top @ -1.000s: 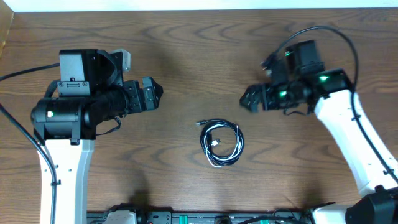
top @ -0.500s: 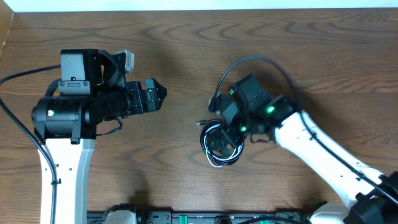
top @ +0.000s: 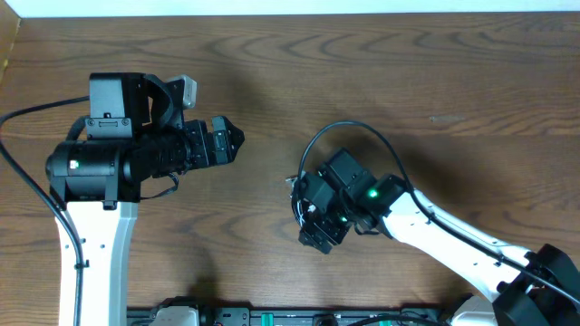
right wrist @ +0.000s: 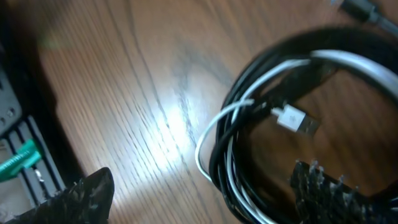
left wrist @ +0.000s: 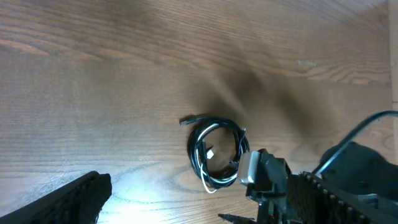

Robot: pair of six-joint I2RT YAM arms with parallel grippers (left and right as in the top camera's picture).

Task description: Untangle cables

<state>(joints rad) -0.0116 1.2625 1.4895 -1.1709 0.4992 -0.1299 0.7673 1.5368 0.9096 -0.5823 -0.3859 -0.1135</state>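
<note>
Cables (right wrist: 233, 155): black cords plus one white, coiled in flat loop on tabletop (top: 408, 72); white plug (right wrist: 292, 118) seen inside loop. Loop's near edge straddled by right hand (right wrist: 202, 174), fingers spread, nothing clenched. Left hand (top: 231, 140) released, empty; coil lies ahead of it, well apart.

the overhead view is evenly lit, with faint soft shadows on the tabletop (top: 272, 72). the left wrist view has pale glare at lower left and a smudged shadow right of centre. the right wrist view is blurred, the cables (right wrist: 261, 81) soft, glare at centre left.
</note>
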